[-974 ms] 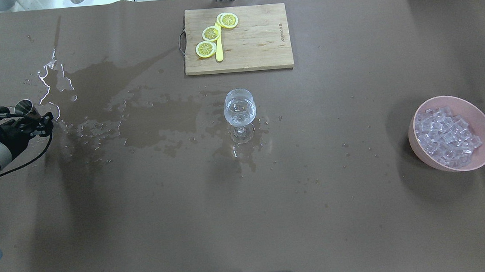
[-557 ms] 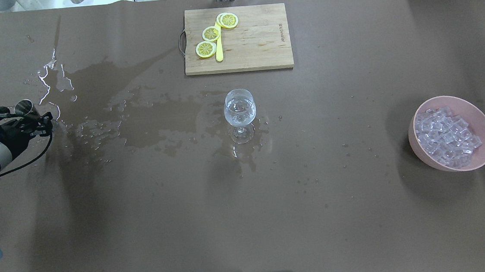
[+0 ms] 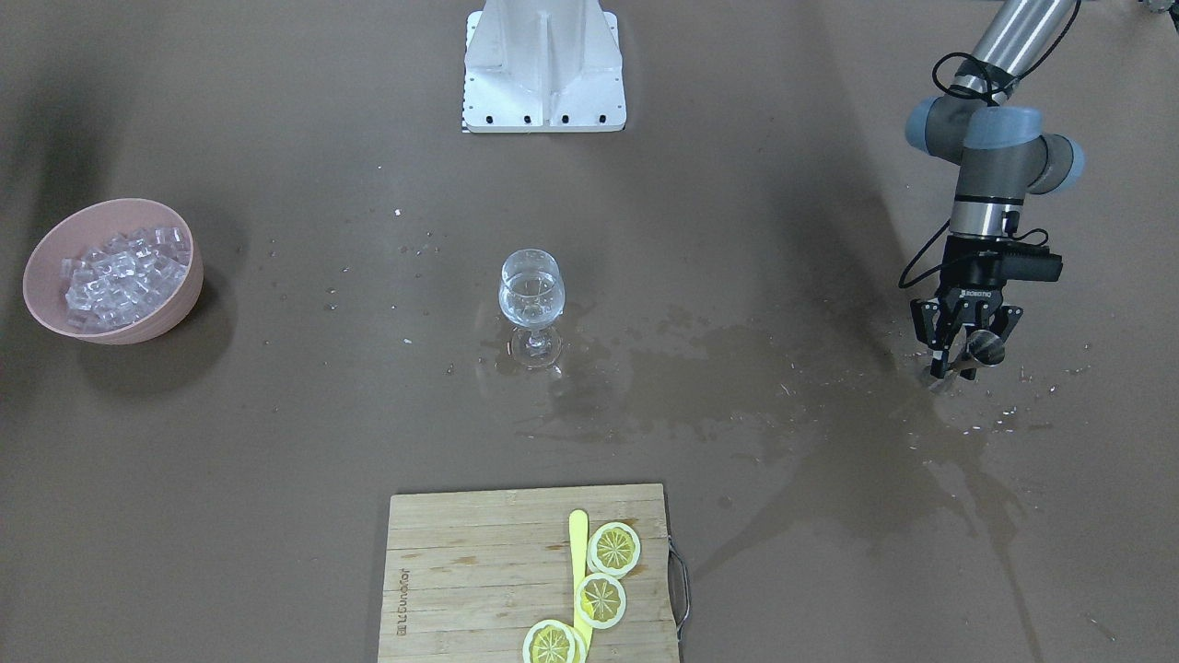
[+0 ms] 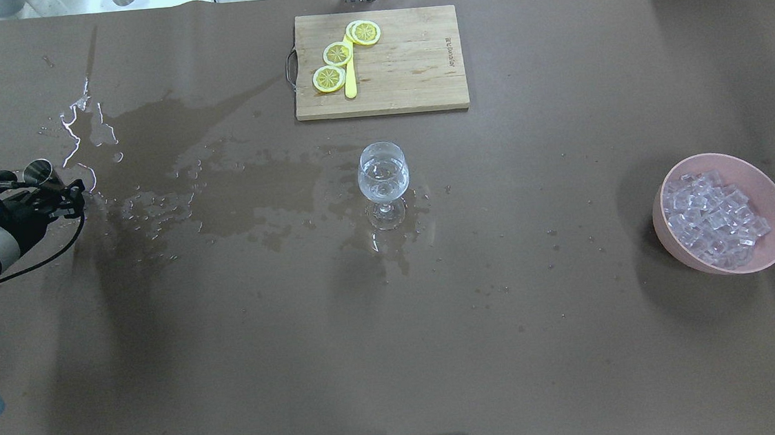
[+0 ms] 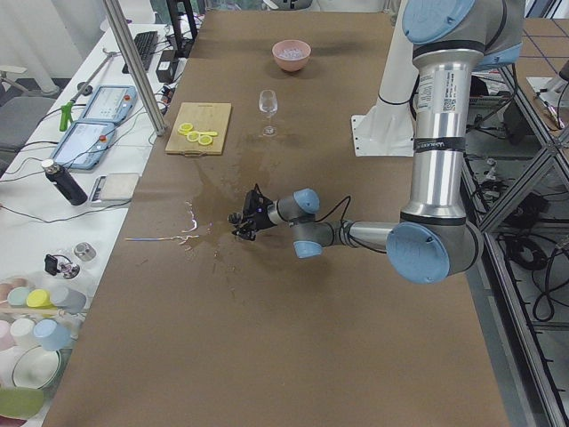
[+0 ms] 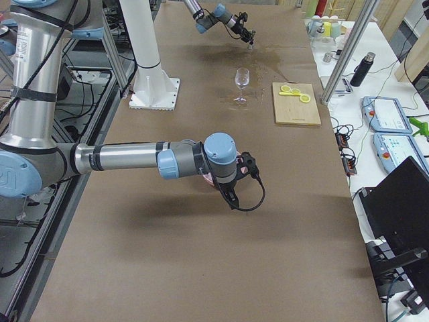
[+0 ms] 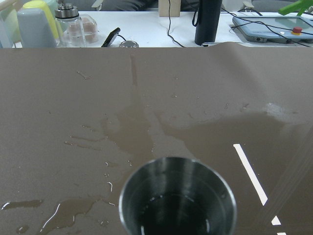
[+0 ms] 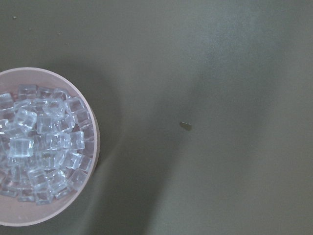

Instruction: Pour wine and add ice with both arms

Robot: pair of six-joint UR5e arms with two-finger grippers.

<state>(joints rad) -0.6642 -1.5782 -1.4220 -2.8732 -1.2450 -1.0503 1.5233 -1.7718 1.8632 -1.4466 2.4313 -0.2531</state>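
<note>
A wine glass point(image 4: 383, 176) point(image 3: 530, 295) stands upright at the table's middle with clear wine in its bowl. At the far left my left gripper point(image 4: 57, 191) point(image 3: 963, 359) is shut on a small metal cup point(image 4: 38, 171) point(image 3: 986, 348) point(image 7: 177, 196), held upright low over the table with a trace of liquid at its bottom. Ice point(image 4: 713, 219) point(image 8: 39, 152) is heaped in a pink bowl point(image 4: 774, 215) point(image 3: 184, 299) at the right. The right gripper point(image 6: 234, 191) hangs over that bowl and shows only in the exterior right view; it is open.
Spilled liquid point(image 4: 150, 194) wets the table from the left gripper to the glass foot. A wooden cutting board point(image 4: 403, 64) with lemon slices point(image 4: 338, 53) lies at the far edge. The white pedestal point(image 3: 543, 64) stands at the near edge. A dark bottle point(image 7: 208, 22) stands past the table's far edge.
The left arm has stayed in place. The cup stays in the gripper. Glass, bowl and board have not moved.
</note>
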